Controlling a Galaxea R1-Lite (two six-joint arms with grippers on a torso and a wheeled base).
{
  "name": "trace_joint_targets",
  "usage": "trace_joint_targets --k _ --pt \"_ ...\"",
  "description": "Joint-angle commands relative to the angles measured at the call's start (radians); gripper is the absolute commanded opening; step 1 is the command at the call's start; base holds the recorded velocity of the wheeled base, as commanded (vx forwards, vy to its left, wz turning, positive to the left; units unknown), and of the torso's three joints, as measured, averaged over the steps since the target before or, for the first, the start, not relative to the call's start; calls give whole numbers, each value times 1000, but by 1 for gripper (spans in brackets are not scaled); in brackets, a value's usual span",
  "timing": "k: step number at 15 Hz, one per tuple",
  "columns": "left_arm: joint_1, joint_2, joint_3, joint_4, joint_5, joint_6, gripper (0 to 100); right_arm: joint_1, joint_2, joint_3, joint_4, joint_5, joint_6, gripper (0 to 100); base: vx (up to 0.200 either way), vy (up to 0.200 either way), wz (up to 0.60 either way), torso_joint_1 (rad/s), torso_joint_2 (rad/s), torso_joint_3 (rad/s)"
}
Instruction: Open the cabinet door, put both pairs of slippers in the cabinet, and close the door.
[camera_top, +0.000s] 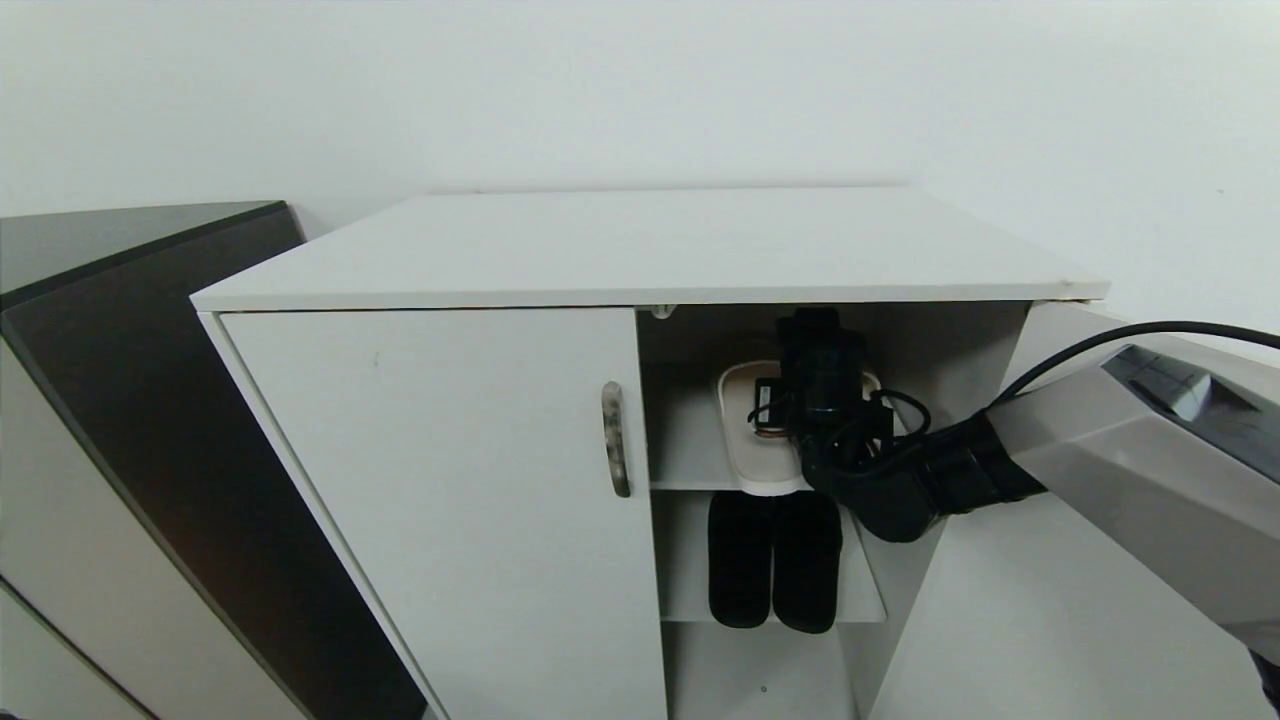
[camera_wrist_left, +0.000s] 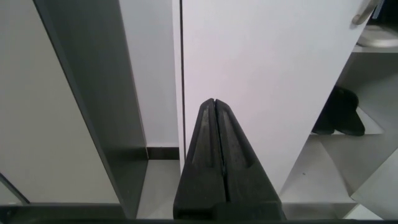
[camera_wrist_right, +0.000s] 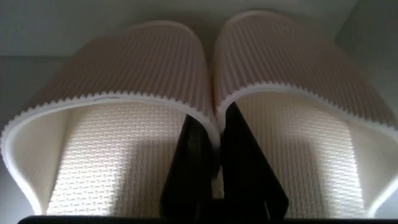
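The white cabinet (camera_top: 640, 250) has its right side open. A pair of white slippers (camera_top: 745, 440) lies on the upper shelf, and a pair of black slippers (camera_top: 770, 560) on the shelf below. My right gripper (camera_top: 815, 365) is inside the upper compartment, over the white pair. In the right wrist view the right gripper (camera_wrist_right: 214, 124) is shut on the touching inner edges of the white slippers (camera_wrist_right: 124, 155). My left gripper (camera_wrist_left: 214, 106) is shut with nothing in it, in front of the closed left door (camera_wrist_left: 261, 74). The black slippers (camera_wrist_left: 339, 115) show beyond that door.
The right door (camera_top: 1000, 620) stands swung out to the right, behind my right arm. The left door (camera_top: 430, 480) has a metal handle (camera_top: 615, 440) at its inner edge. A dark slanted panel (camera_top: 150, 400) stands close to the cabinet's left side.
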Motion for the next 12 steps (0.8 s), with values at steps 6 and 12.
trace_joint_targets --k 6,12 --pt "0 1 0 0 0 -1 0 3 9 -28 49 1 3 100 0 0 0 0 0 0" --pt "0 1 0 0 0 -1 0 84 -205 248 -16 29 22 100 0 0 0 0 0 0"
